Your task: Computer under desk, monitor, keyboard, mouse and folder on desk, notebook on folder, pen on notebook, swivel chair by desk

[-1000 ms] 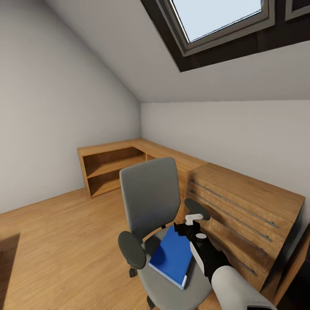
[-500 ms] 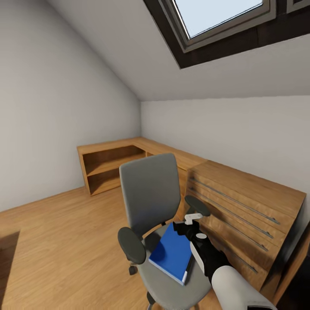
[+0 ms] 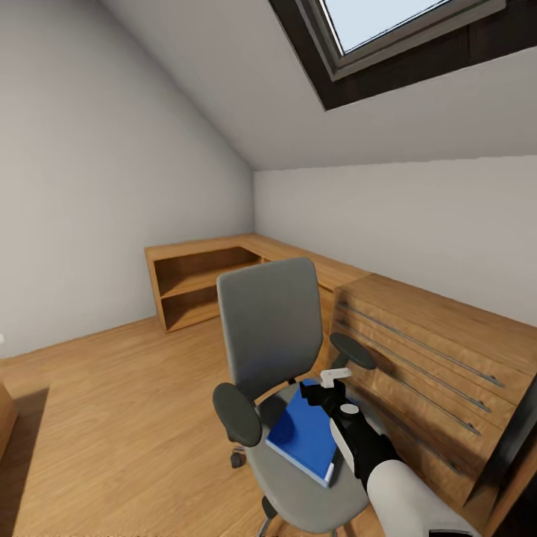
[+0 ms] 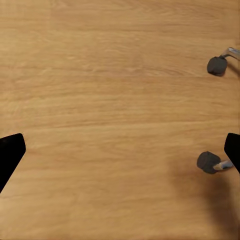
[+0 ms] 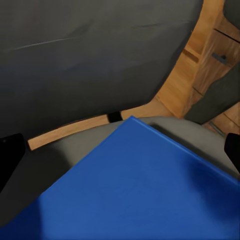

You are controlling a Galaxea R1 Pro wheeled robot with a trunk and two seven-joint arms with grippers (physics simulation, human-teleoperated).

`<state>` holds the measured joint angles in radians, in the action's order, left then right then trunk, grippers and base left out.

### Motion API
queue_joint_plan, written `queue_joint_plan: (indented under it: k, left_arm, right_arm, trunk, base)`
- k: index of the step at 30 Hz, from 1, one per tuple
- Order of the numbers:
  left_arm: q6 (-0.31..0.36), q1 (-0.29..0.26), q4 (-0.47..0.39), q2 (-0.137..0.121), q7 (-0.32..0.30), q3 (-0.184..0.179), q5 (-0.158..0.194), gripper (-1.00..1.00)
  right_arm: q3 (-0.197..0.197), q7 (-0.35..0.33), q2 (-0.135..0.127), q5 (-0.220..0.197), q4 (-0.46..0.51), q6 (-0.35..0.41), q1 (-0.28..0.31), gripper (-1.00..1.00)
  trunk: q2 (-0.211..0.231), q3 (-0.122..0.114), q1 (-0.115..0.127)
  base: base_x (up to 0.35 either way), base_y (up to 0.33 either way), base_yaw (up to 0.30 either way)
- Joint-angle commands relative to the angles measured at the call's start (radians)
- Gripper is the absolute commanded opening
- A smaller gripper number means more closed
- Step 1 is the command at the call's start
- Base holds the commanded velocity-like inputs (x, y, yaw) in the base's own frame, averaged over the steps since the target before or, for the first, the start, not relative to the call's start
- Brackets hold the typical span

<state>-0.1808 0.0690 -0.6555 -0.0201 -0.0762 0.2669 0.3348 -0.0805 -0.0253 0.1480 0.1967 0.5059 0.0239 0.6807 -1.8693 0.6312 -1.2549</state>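
Right tool [image 3: 326,389] spread wide, gripping nothing, poised over the far corner of the folder [image 3: 304,432], which lies flat on the swivel chair [image 3: 268,335] seat, directly beneath. Right arm's nearer.

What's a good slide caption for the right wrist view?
Open right gripper poised over the blue folder lying on the swivel chair seat.

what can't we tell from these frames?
- Head view: whether the right gripper touches the folder; the arm covers the folder's far right corner.
- Right wrist view: folder cut off by the frame edges; fingertips barely enter the frame.
- Swivel chair: its base is cut off at the bottom edge.
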Motion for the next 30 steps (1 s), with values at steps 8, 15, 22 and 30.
queue_joint_plan:
  k: [8, 15, 22, 30]
  left_arm:
    - [0.000, 0.000, 0.000, 0.000, -0.007, 0.002, 0.010, 1.00]
    - [0.000, 0.000, 0.000, 0.001, -0.007, 0.002, 0.010, 1.00]
    - [0.000, 0.000, 0.000, 0.002, -0.007, 0.003, 0.010, 1.00]
    - [-0.002, 0.000, 0.000, 0.002, -0.007, 0.003, 0.010, 1.00]
  right_arm:
    - [-0.010, 0.001, -0.001, 0.010, 0.002, -0.003, 0.000, 1.00]
    - [-0.010, -0.002, -0.002, 0.009, 0.002, -0.005, 0.000, 1.00]
    - [-0.013, 0.001, -0.002, 0.009, 0.004, 0.001, 0.000, 1.00]
    - [-0.013, 0.004, 0.000, 0.007, 0.006, 0.010, 0.000, 1.00]
  trunk:
    - [-0.057, 0.027, -0.031]
    - [-0.106, 0.050, -0.058]
    - [-0.155, 0.072, -0.084]
    - [-0.183, 0.084, -0.100]
  base:
    - [0.000, 0.000, 0.042]
    - [0.000, 0.000, 0.006]
    - [0.000, 0.000, 0.001]
    - [0.000, 0.000, 0.000]
